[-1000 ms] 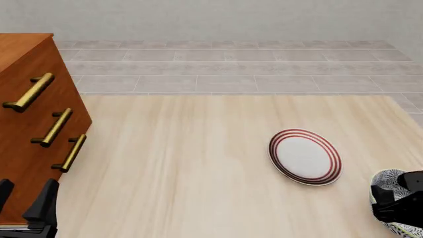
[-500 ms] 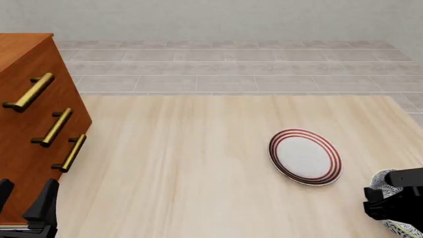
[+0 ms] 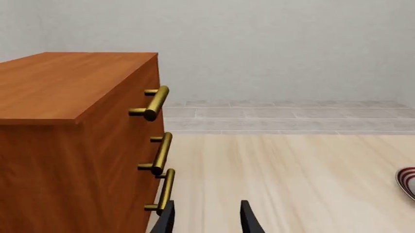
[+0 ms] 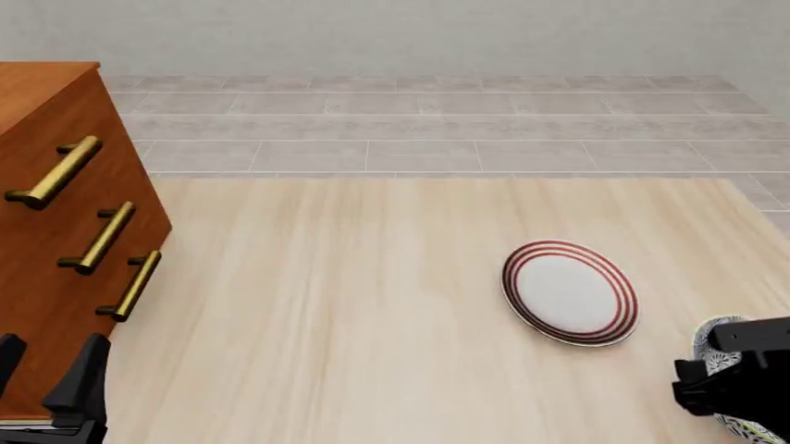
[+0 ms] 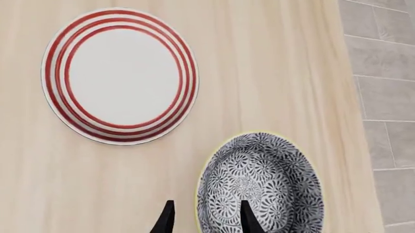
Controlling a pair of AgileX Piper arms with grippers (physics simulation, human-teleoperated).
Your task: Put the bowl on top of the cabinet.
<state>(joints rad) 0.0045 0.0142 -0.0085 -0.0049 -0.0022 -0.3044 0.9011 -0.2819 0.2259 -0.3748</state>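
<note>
A: Where is the bowl [image 5: 259, 184] found?

B: It is seen on the table [image 4: 370, 305] at the near right corner, just beside the red-ringed plate [image 5: 120, 75] and well apart from the cabinet [image 4: 55, 259] at the far left; the cabinet's top is not yet occupied.

A: How is the right tool [image 5: 204, 218] set?

B: Its fingers are held apart, one outside the cream rim and one inside it; nothing is yet gripped. The left tool [image 3: 206, 218] is likewise parted and empty, parked beside the cabinet.

A: How is the bowl expected to handle?

B: It is judged rigid, glazed and slippery, probably breakable; the thin rim wall is best pinched squarely, so that tilting is avoided during the carry.
</note>
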